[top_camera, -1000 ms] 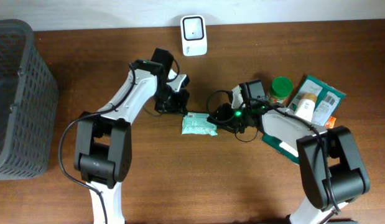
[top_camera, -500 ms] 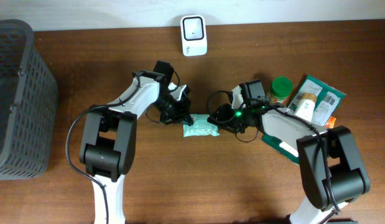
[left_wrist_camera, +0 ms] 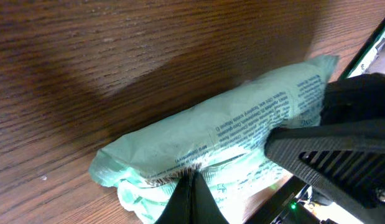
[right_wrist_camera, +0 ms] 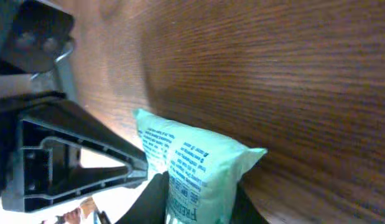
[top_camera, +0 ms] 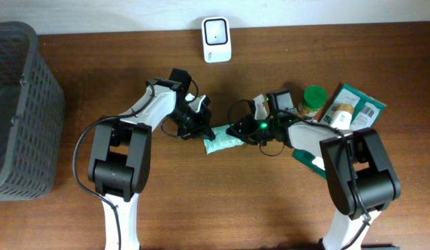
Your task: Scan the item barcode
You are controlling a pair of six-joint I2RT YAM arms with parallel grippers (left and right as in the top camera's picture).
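The item is a pale green packet (top_camera: 224,144) with dark print, lying on the wooden table (top_camera: 201,201) between my two grippers. My left gripper (top_camera: 203,130) is shut, its joined fingertips (left_wrist_camera: 192,183) pressing on the packet's (left_wrist_camera: 229,140) crimped left end. My right gripper (top_camera: 237,132) is closing on the packet's right end. In the right wrist view the packet (right_wrist_camera: 189,165) sits between the two dark fingers (right_wrist_camera: 152,196), touching both. A white barcode scanner (top_camera: 217,30) stands at the table's far edge. I cannot make out the barcode itself.
A grey plastic basket (top_camera: 20,104) fills the left edge. At the right sit a green-lidded jar (top_camera: 314,99), a white bottle (top_camera: 342,118) and green packets (top_camera: 360,104), close to the right arm.
The left gripper swung down and right onto the packet's left end. The right jaws closed in on the packet, which has tilted slightly.
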